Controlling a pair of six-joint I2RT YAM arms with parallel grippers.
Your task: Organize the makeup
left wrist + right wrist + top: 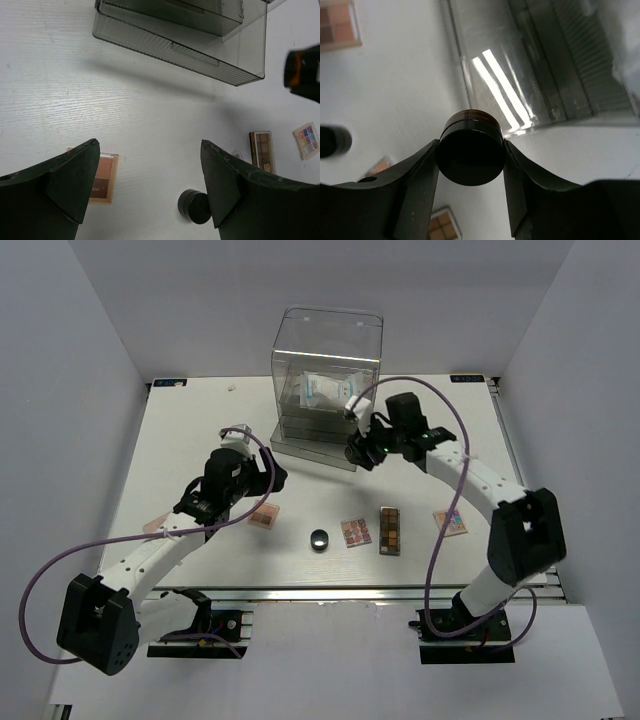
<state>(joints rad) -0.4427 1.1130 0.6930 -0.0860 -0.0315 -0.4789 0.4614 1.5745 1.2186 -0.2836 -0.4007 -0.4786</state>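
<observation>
My right gripper (362, 448) is shut on a round black pot (470, 152), held above the table just in front of the clear box's pulled-out drawer (540, 70). My left gripper (149, 150) hangs open over the table with nothing between its fingers. Below it lie a brown palette (102, 177) and a second black pot (192, 206). In the top view a pink palette (356, 532), a long narrow palette (390, 530) and a multicoloured palette (449, 522) lie in a row near the front. A white blue-printed packet (322, 390) sits inside the box.
The clear acrylic drawer box (328, 350) stands at the back centre, its bottom drawer (315, 447) pulled toward me. Another small palette (158, 527) lies at the left edge beside my left arm. White walls close in the table on three sides.
</observation>
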